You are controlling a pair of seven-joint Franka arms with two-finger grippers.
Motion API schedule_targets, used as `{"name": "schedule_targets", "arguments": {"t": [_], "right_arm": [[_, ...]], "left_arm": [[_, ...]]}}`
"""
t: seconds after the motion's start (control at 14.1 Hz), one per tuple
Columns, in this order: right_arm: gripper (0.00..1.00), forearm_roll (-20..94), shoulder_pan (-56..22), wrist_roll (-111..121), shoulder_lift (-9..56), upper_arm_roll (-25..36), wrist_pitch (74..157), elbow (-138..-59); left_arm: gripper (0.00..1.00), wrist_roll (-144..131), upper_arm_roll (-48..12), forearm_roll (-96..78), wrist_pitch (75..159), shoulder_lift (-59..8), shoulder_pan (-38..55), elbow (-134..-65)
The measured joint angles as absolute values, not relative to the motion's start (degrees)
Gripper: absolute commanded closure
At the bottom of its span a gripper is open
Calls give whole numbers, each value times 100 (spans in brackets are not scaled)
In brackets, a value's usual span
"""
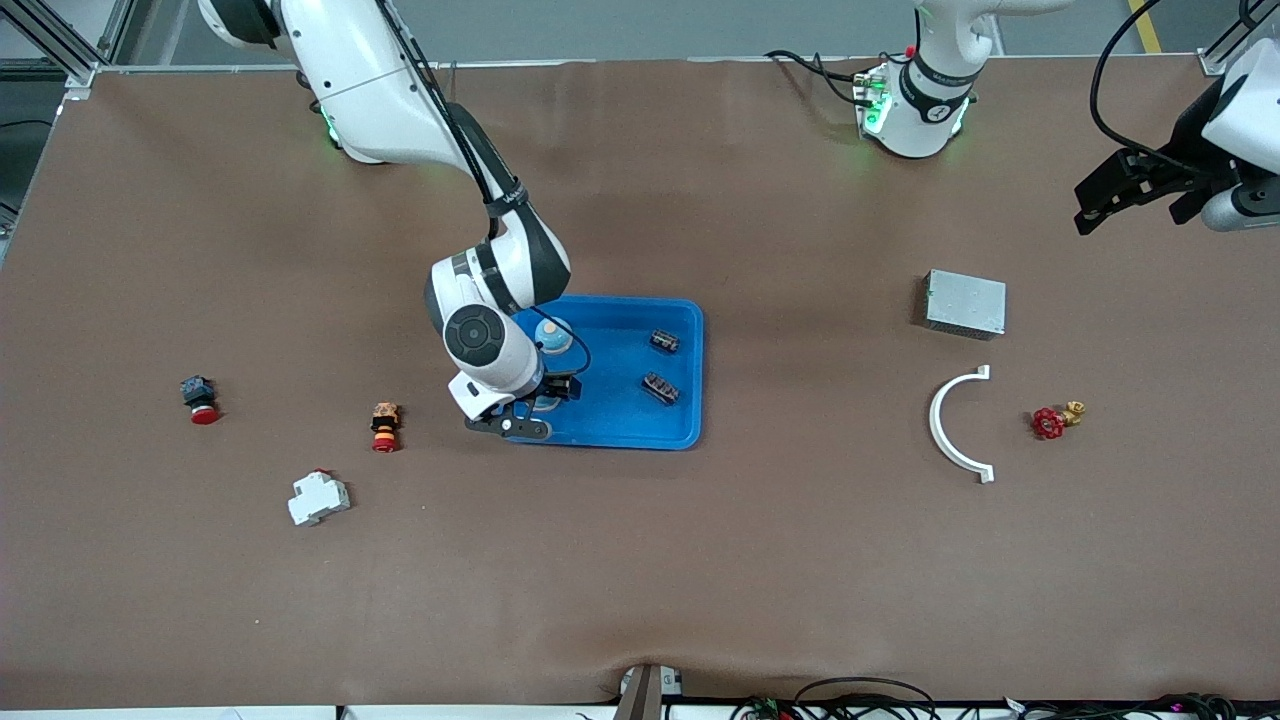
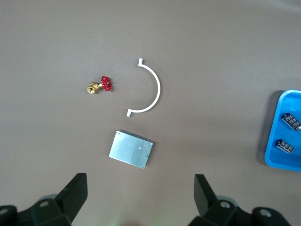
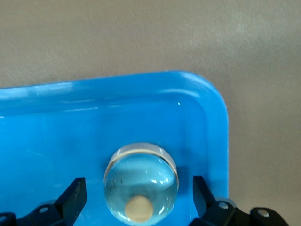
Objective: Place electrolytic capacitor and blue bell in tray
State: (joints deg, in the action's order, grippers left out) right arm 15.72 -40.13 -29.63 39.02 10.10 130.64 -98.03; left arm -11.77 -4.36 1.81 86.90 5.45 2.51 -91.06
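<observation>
Right wrist view: right gripper (image 3: pixel 136 200) is seen spread open, its fingers (image 3: pixel 75 195) standing apart on either side of a blue bell (image 3: pixel 141 183) and not touching it. The bell rests in the blue tray (image 3: pixel 211 122), near a rounded corner. A second blue bell (image 1: pixel 552 335) is seen in the tray just beside the right arm's wrist. Two capacitors (image 1: pixel 664 341) (image 1: pixel 660 387) lie in the tray toward the left arm's end, well apart from this gripper.

Left gripper (image 2: pixel 141 197) waits, open and empty, over the tabletop (image 2: pixel 211 56). Below it: grey metal box (image 2: pixel 131 149), white curved bracket (image 2: pixel 151 87), red-handled valve (image 2: pixel 100 85).
</observation>
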Motion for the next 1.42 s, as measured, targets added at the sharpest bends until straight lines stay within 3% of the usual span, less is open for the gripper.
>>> {"name": "schedule_targets", "arguments": {"t": [0.71, 1.06, 1.42], "right_arm": [[0, 1570, -3760, -2230, 2317, 1912, 10566, -9676], [0, 1543, -3727, -1194, 1801, 2760, 9869, -9648], [0, 1419, -3701, -189, 1131, 3721, 9700, -9630]], "left_arm": [[0, -1101, -423, 181, 8691, 555, 248, -9045], [0, -1101, -412, 181, 8691, 554, 246, -9032], [0, -1101, -411, 181, 8692, 529, 245, -9034]]}}
